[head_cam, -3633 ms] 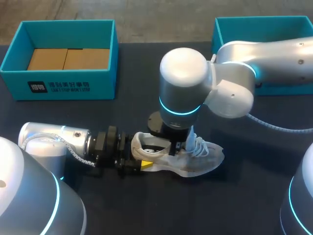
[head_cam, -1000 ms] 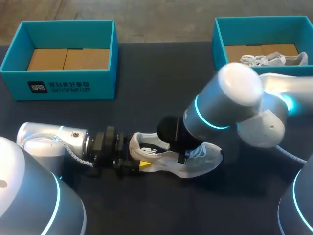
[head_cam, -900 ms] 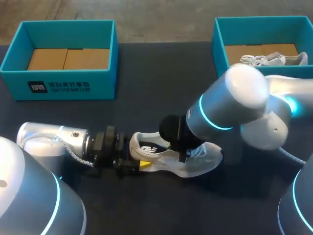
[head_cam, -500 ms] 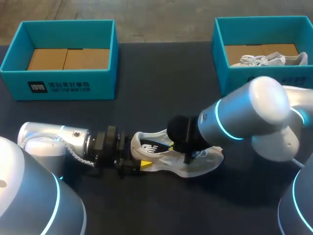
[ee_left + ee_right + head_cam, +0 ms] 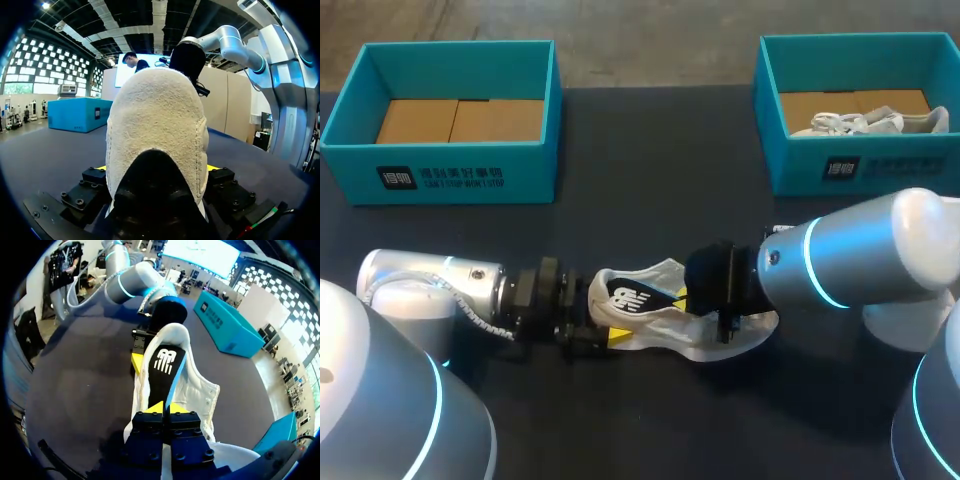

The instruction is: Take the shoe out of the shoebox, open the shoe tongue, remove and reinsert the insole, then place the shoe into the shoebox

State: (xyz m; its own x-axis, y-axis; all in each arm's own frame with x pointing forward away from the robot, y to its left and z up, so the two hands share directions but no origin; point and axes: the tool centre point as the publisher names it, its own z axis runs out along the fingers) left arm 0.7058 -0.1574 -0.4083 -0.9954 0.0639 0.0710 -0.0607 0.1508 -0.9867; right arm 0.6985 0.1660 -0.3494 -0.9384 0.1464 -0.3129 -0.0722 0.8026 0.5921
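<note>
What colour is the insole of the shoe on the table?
Black, with a white logo. The insole, lying in the white shoe, shows best in the right wrist view.

The shoe (image 5: 740,335) is white with a fuzzy off-white heel. Its insole (image 5: 162,371) is black with a white logo and a pale blue edge. The two shoeboxes, at the table's far left corner (image 5: 450,178) and far right corner (image 5: 800,165), are teal. The table (image 5: 650,150) is dark grey. The left claw (image 5: 615,338) and right claw (image 5: 165,407) are yellow-tipped.

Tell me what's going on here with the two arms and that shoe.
The left arm has its jaws clamped on the heel of the white mesh sneaker lying on the dark table. The right arm has its jaws pinched shut on the front end of the flat black insole, which lies along the shoe's opening. A second white sneaker sits in the right-hand teal box.
</note>
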